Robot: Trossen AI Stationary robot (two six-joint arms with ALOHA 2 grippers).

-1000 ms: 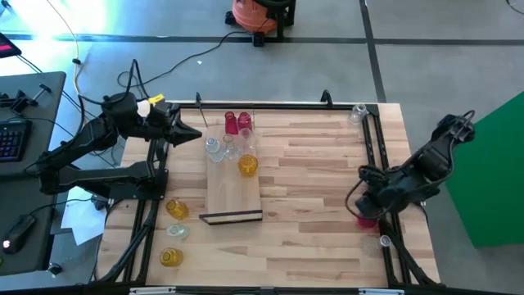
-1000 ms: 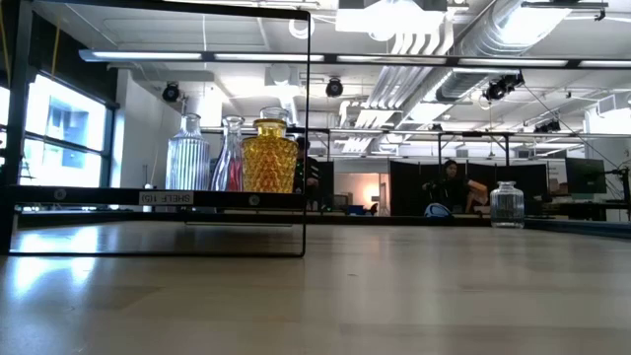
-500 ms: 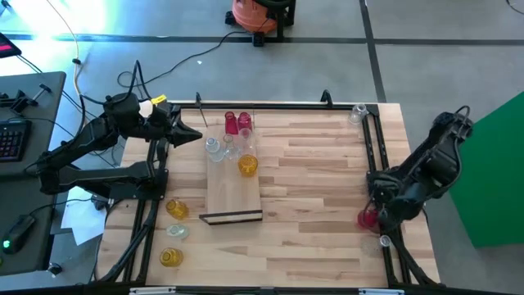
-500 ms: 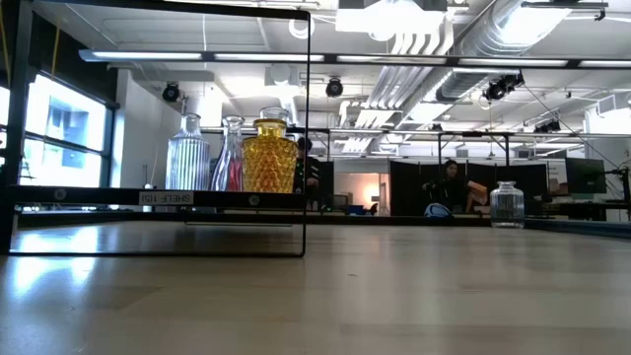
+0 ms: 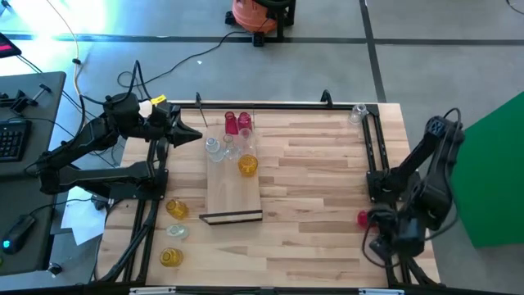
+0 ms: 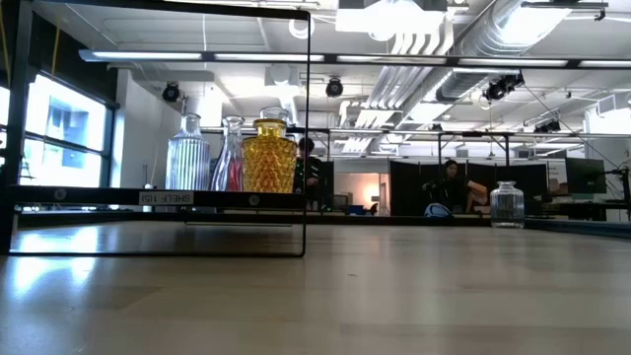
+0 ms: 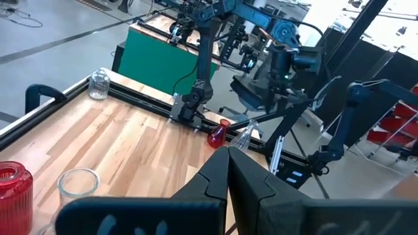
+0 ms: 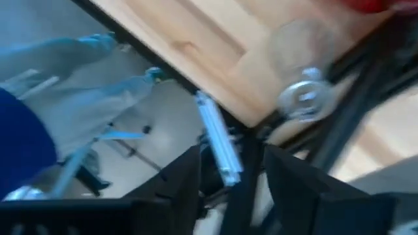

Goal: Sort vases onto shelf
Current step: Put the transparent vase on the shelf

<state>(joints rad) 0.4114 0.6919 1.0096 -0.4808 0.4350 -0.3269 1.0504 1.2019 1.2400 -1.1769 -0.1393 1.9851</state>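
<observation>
Lower right of the high view: right gripper [image 5: 391,239] has swung down off the red vase [image 5: 363,218], which now lies bare at the table's right edge; fingers parted, holding nothing. Left gripper [image 5: 196,136] waits clenched, upper left, beside the shelf [image 5: 233,197]. Low view: three vases at the front of the shelf, others behind, unchanged. Right wrist view: clear vase [image 8: 302,98] at the table edge. Judgement: red vase still unsorted.

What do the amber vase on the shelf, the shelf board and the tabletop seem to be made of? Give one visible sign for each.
Amber vase: probably textured glass; light passes through its bumpy, honey-coloured body.
Shelf: apparently pale, smooth wood, with a dark strip along one short edge.
Tabletop: seemingly wooden planks in mixed light tones, with visible seams, set in a black frame that looks like metal.
</observation>
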